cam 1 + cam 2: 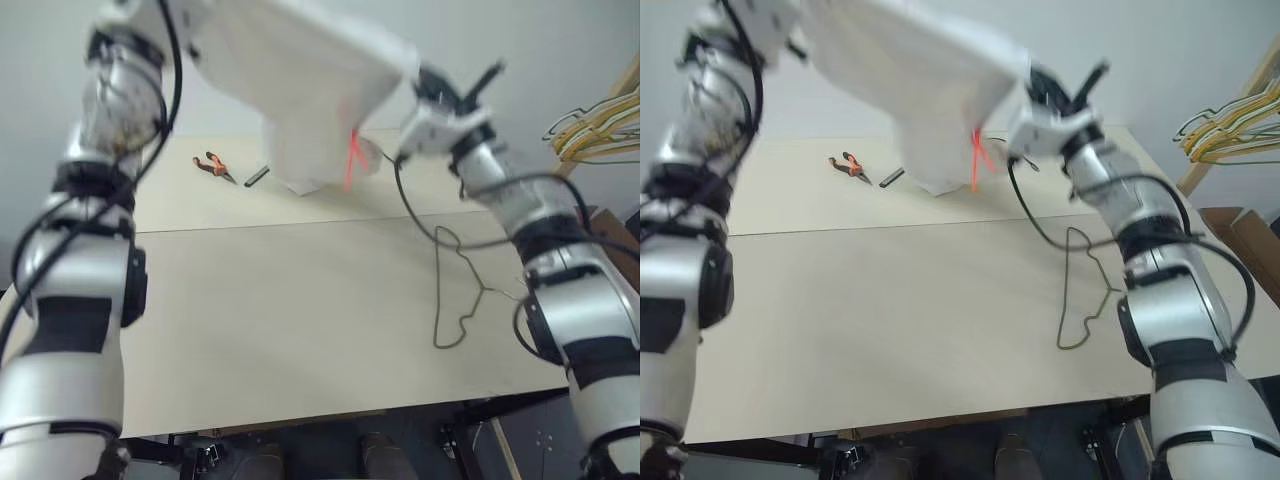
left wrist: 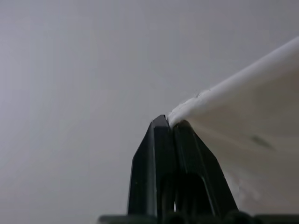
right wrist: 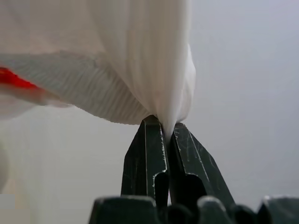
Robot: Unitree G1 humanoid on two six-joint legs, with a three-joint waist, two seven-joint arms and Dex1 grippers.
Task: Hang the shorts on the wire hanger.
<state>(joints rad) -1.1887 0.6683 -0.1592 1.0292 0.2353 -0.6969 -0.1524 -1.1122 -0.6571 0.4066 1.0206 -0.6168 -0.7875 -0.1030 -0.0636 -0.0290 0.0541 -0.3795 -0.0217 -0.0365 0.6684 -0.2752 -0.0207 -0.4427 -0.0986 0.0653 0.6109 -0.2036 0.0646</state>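
The white shorts (image 1: 300,80) hang in the air above the far side of the table, stretched between my two grippers, with a red mark showing inside the waistband. My left gripper (image 2: 169,122) is shut on one upper edge of the cloth. My right gripper (image 3: 164,129) is shut on the ribbed waistband at the other end, seen in the head view near the top right of the cloth (image 1: 425,85). The wire hanger (image 1: 458,290) lies flat on the table by my right arm, apart from the shorts.
Orange-handled pliers (image 1: 213,165) and a small dark bar (image 1: 256,177) lie on the far part of the beige table (image 1: 280,320). A rack with several yellow and pale hangers (image 1: 600,130) stands at the far right. A black cable (image 1: 420,210) loops from my right arm.
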